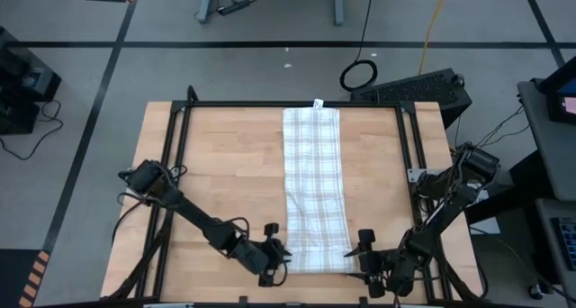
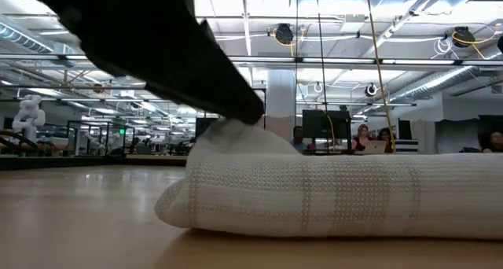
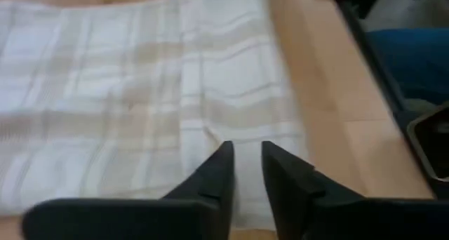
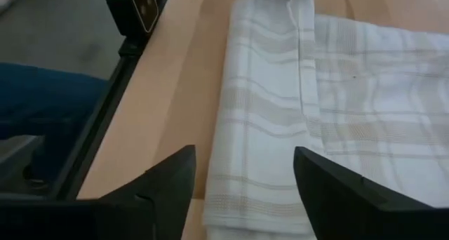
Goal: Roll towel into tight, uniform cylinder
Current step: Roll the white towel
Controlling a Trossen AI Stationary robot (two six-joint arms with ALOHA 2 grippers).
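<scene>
At table's [image 1: 225,164] near edge: left gripper [image 1: 281,257] fingers nearly closed over towel [image 1: 315,191] corner; right gripper [image 1: 364,254] fingers apart; tag [image 1: 318,103] unreadable.

Both arms reached in low toward the near table edge. The left gripper [image 1: 281,265] sat at the near-left corner of the towel [image 1: 315,191], its fingers [image 3: 214,180] drawn narrow with a slim gap over the cloth. The right gripper [image 1: 364,254] stood at the near-right corner, jaws spread wide, holding nothing.
</scene>
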